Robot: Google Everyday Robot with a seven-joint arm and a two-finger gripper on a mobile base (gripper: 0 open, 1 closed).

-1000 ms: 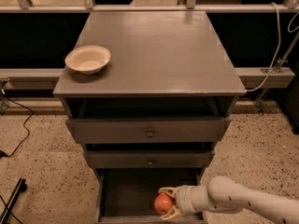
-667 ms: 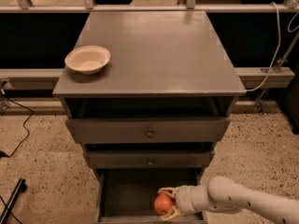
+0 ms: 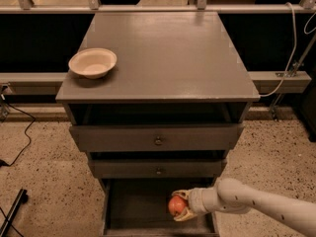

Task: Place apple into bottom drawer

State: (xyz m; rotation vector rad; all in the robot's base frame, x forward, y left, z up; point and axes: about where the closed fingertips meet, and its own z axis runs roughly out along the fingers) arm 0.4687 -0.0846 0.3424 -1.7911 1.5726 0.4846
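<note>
The red apple [image 3: 176, 205] with yellowish patches is held between the fingers of my gripper [image 3: 179, 206], which is shut on it. The white arm reaches in from the lower right. The apple hangs inside the open bottom drawer [image 3: 132, 205], toward its right side, just above the dark flat floor. The drawer is pulled out at the foot of the dark grey-brown cabinet [image 3: 158, 53]. Whether the apple touches the floor I cannot tell.
A cream bowl [image 3: 93, 62] sits on the cabinet top at the left. The top drawer [image 3: 158, 139] and middle drawer [image 3: 158, 169] with round knobs stand slightly out. A black cable [image 3: 19, 132] lies on the speckled floor at left; a white cable [image 3: 291, 58] hangs at right.
</note>
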